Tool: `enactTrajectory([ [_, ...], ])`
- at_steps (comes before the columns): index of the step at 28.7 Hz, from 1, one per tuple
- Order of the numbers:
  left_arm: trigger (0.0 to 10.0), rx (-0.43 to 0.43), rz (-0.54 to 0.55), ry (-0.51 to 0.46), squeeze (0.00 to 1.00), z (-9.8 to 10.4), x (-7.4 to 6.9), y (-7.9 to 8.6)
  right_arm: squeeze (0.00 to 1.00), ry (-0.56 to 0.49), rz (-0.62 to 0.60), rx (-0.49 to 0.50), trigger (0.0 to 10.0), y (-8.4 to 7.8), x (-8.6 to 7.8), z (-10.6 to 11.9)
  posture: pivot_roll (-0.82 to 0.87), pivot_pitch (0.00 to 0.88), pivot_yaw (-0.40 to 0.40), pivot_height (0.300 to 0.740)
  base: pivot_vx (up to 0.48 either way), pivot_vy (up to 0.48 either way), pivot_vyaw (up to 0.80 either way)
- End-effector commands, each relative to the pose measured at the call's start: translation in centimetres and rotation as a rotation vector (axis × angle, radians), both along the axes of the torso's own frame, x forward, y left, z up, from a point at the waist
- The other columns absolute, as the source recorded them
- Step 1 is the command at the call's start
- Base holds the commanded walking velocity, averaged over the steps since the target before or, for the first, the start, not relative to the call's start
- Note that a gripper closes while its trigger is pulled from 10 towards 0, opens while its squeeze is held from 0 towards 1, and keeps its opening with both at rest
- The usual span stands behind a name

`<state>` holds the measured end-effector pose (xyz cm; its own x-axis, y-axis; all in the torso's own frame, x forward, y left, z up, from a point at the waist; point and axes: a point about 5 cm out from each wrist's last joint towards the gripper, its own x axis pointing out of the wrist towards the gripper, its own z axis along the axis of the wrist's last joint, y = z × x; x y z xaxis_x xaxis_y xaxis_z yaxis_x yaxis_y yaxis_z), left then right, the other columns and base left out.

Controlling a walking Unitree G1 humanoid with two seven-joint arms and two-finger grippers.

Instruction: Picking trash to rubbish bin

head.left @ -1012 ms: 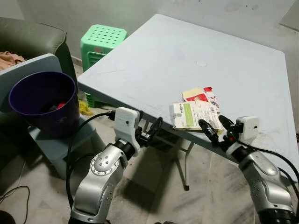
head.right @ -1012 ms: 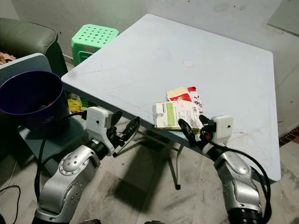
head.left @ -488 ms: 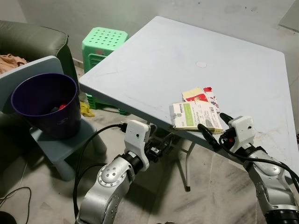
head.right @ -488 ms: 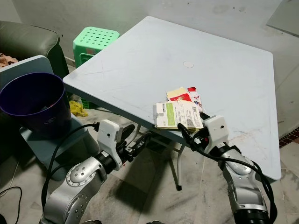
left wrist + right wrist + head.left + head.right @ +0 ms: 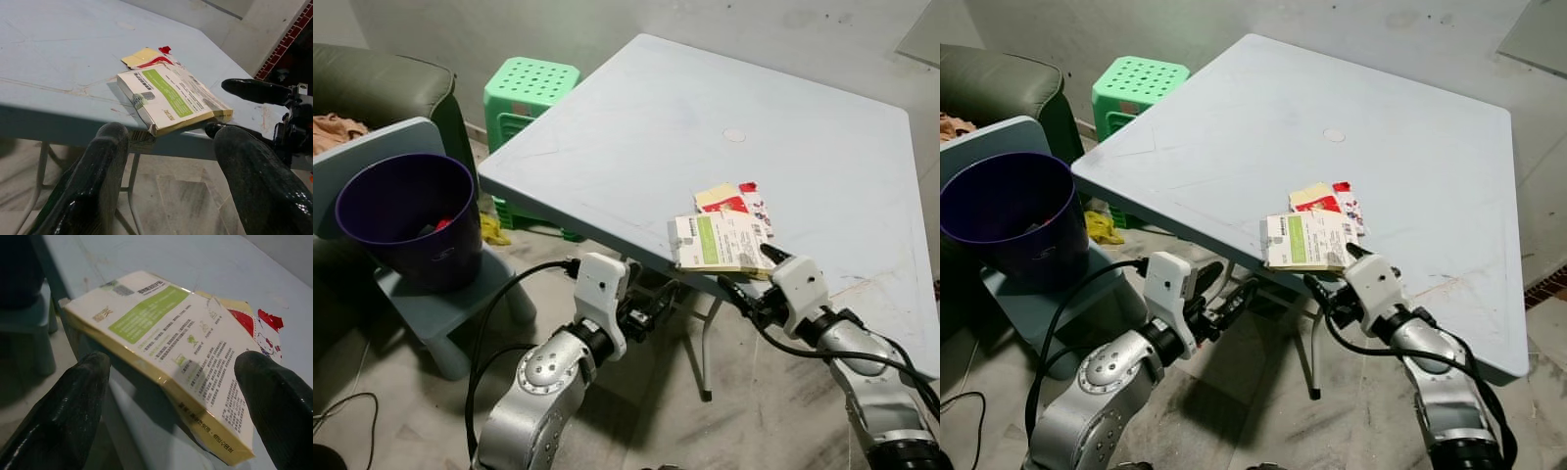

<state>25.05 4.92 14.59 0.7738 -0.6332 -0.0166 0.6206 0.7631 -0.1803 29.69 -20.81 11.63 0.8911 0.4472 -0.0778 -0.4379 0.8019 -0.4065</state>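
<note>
A purple rubbish bin [image 5: 406, 217] is seated on a grey chair [image 5: 440, 305] at far left. The left gripper [image 5: 651, 313] is held spread in front of the table [image 5: 636, 127] edge. The flat box [image 5: 720, 242] overhangs that edge, straddled by the spread right gripper [image 5: 752, 276].

Table [image 5: 705, 108]: pale blue-grey, faint scuffs. Flat box [image 5: 720, 243]: white face, green panel, fine black print, yellow edges. Wrapper [image 5: 736, 199] beside it: cream, red and white. Bin [image 5: 406, 220]: dark purple. Stool [image 5: 530, 88]: mint green, perforated in a dot grid. Small chair [image 5: 372, 157]: grey-blue. Sofa [image 5: 382, 83]: olive green. Floor [image 5: 372, 362]: mottled grey.
</note>
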Motion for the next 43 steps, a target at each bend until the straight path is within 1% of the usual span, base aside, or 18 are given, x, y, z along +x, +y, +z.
enactTrajectory([
  [1,10.0,-0.004,-0.005,-0.008,0.00,0.4,-0.3,-0.2,0.00,-0.009,0.002,-0.036,10.0,-0.1,0.0,-0.2,-0.03,0.163,-0.094,0.740,0.000,0.000,0.00],
  [4,10.0,-0.005,-0.005,-0.008,0.00,0.5,-0.3,-0.2,0.00,-0.011,-0.017,-0.057,10.0,0.0,0.2,-0.4,-0.03,0.164,-0.094,0.740,0.000,0.000,0.00],
  [5,10.0,-0.005,-0.002,-0.008,0.00,0.5,-0.4,-0.2,0.00,-0.021,-0.038,-0.105,10.0,0.0,0.4,-0.7,-0.03,0.167,-0.094,0.740,0.000,0.000,0.00],
  [7,10.0,-0.006,0.001,-0.008,0.00,0.5,-0.4,-0.1,0.00,-0.034,-0.056,-0.125,10.0,0.0,0.5,-0.8,-0.03,0.170,-0.092,0.740,0.000,0.000,0.00],
  [10,10.0,-0.005,0.004,-0.007,0.00,0.5,-0.4,0.0,0.00,-0.043,-0.086,-0.135,10.0,-0.1,0.8,-0.8,-0.03,0.170,-0.093,0.740,0.000,0.000,0.00],
  [12,10.0,-0.006,0.004,-0.005,0.00,0.5,-0.4,0.0,0.00,-0.044,-0.152,-0.142,10.0,-0.2,1.2,-0.9,-0.03,0.173,-0.092,0.740,0.000,0.000,0.00],
  [17,10.0,-0.007,0.007,-0.004,0.00,0.5,-0.5,0.0,0.00,-0.035,-0.194,-0.138,10.0,-0.2,1.4,-1.1,-0.03,0.173,-0.092,0.740,0.000,0.000,0.00],
  [19,10.0,-0.007,0.007,-0.004,0.00,0.6,-0.5,0.0,0.00,-0.029,-0.227,-0.155,10.0,-0.3,1.6,-1.2,-0.03,0.174,-0.092,0.740,0.000,0.000,0.00],
  [23,10.0,-0.007,0.008,-0.004,0.00,0.6,-0.5,-0.1,0.00,-0.025,-0.245,-0.148,10.0,-0.4,1.6,-1.3,-0.03,0.174,-0.092,0.740,0.000,0.000,0.00],
  [24,10.0,-0.006,0.008,-0.003,0.00,0.6,-0.5,-0.1,0.00,-0.014,-0.255,-0.146,9.5,-0.5,1.6,-1.4,-0.03,0.177,-0.091,0.740,0.000,0.000,0.00],
  [25,10.0,-0.005,0.008,-0.003,0.00,0.6,-0.5,-0.1,0.00,-0.011,-0.258,-0.145,8.2,-0.5,1.7,-1.4,-0.03,0.177,-0.091,0.740,0.000,0.000,0.00],
  [26,10.0,-0.005,0.008,-0.003,0.00,0.6,-0.5,-0.1,0.00,-0.015,-0.264,-0.152,8.2,-0.5,1.7,-1.4,-0.02,0.177,-0.091,0.740,0.000,0.000,0.00],
  [27,10.0,-0.005,0.008,-0.002,0.00,0.6,-0.5,-0.1,0.00,-0.014,-0.258,-0.153,3.6,-0.5,1.7,-1.5,-0.02,0.177,-0.091,0.740,0.000,0.000,0.00],
  [29,10.0,-0.004,0.007,-0.001,0.00,0.6,-0.5,0.0,0.00,-0.012,-0.251,-0.150,0.4,-0.3,1.6,-1.6,-0.02,0.177,-0.091,0.740,0.000,0.000,0.00],
  [30,10.0,-0.004,0.008,-0.001,0.00,0.6,-0.5,0.0,0.00,-0.010,-0.251,-0.144,0.0,-0.2,1.6,-1.6,-0.02,0.177,-0.091,0.740,0.000,0.000,0.00],
  [37,10.0,-0.002,0.011,-0.001,0.00,0.6,-0.5,0.0,0.00,-0.030,-0.247,-0.130,0.0,0.3,1.6,-1.5,-0.02,0.177,-0.089,0.740,0.000,0.000,0.00],
  [43,10.0,0.000,0.015,-0.001,0.00,0.6,-0.5,0.1,0.00,-0.026,-0.255,-0.125,0.0,0.3,1.7,-1.5,-0.01,0.175,-0.091,0.740,0.000,0.000,0.00],
])
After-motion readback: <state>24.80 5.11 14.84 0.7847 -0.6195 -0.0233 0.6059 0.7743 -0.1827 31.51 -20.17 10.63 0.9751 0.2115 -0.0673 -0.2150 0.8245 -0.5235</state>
